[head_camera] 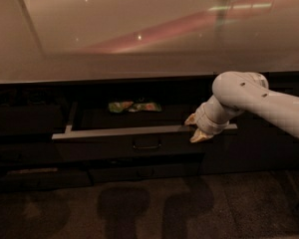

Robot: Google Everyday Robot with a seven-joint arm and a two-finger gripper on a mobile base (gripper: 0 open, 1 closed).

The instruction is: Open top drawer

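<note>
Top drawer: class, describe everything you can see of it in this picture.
The top drawer is pulled partly out from under the counter. Its flat front is dark grey, with a small dark loop handle at the centre and a lighter grey top rim. Inside, at the back, lie green and red packets. The robot's claw is at the right end of the rim; it touches the drawer.
</note>
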